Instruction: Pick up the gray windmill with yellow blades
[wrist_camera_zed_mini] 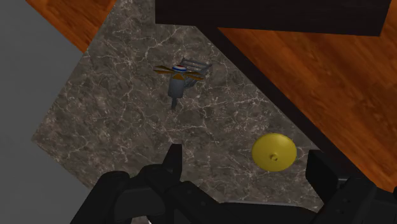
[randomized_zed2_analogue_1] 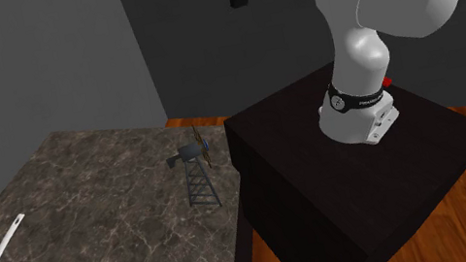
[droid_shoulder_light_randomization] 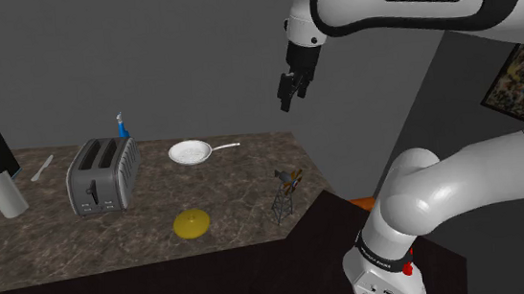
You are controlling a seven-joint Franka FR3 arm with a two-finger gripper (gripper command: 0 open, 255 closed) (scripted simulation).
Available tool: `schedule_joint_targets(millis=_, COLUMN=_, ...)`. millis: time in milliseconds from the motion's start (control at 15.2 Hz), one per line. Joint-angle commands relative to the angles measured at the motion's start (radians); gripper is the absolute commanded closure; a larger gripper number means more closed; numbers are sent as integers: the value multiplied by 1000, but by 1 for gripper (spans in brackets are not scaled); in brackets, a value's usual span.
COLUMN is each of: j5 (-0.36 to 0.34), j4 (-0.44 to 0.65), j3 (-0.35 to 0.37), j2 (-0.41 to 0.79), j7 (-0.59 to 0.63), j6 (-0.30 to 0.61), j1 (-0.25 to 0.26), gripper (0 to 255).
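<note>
Marbled table (droid_shoulder_light_randomization: 234, 187) carries the windmill (droid_shoulder_light_randomization: 285, 195) right of centre in the shoulder view; end effector (droid_shoulder_light_randomization: 292, 100) hangs above, wide apart, empty.

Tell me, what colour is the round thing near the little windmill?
Yellow; the round disc shows best in the wrist view.
</note>
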Motion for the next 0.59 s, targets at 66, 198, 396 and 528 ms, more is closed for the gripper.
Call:
schedule_joint_targets(millis=66, j5=-5, j4=-26, j3=-12, j2=5, j7=-9, j6=29, j1=-4, gripper=0)
schedule_joint_targets(millis=198, j5=-16, j4=-74, j3=-37, j2=21, j7=-26, j6=87, j1=-12, gripper=0)
schedule_joint_targets(millis=396, j5=-33, j4=-138, j3=-76, j2=55, j7=-52, j6=178, j1=-26, gripper=0)
schedule_joint_targets(millis=528, j5=-45, j4=-176, j3=-102, j2=86, j7=-69, j6=242, j1=-35, gripper=0)
